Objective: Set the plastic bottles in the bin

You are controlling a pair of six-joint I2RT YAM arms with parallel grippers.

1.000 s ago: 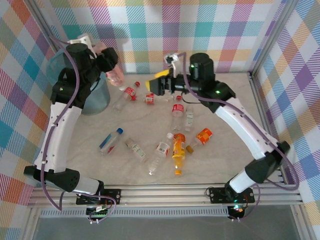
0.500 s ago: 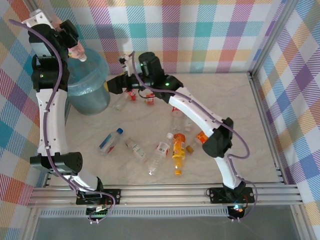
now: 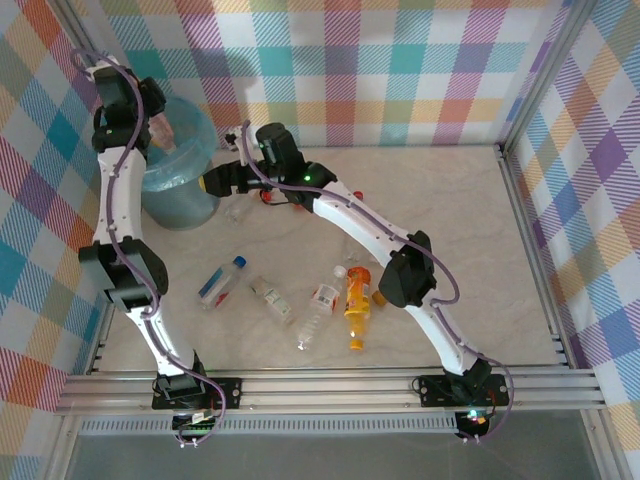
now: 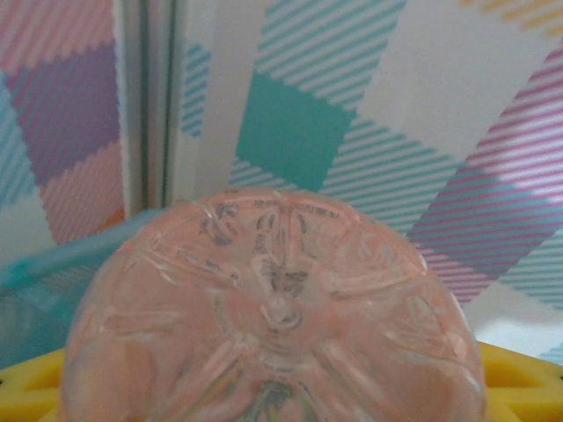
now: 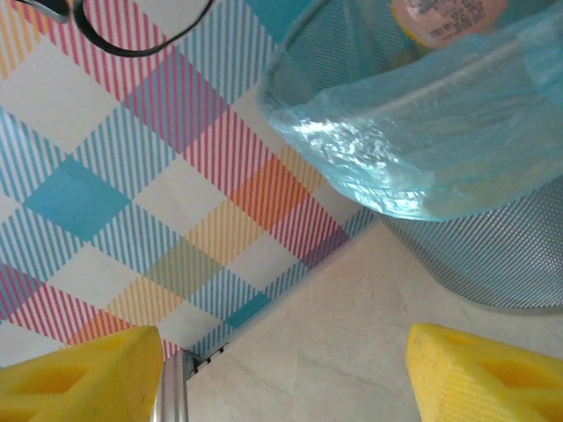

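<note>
Jaws of the left end effector [image 4: 273,396] are clamped on a pink bottle [image 4: 273,299], whose ribbed base faces the left wrist camera with yellow fingers [image 4: 31,391] at either side. From above, that bottle hangs over the mouth of the bin [image 3: 185,205], which stands in the far left corner of the table [image 3: 450,230]. The step in hand looks like the drop: the next move calls for spreading the jaws while the bottle is inside the rim line, then lifting the arm straight up and away.

The right end effector [image 5: 286,369] has its fingers apart with nothing between them. It sits well above the table, just beside the bin's right wall, with the blue liner [image 5: 413,149] bulging over the rim above it. A red-capped bottle [image 3: 265,196] lies near it and seems the likely next pick.

Room is tight here. The checked back wall and the frame post stand close behind the bin, and both arms crowd the same corner, so the left arm should clear before the right swings up. More bottles, among them a blue-capped bottle [image 3: 221,282] and an orange bottle [image 3: 357,303], lie mid-table, and the table's right side is open.
</note>
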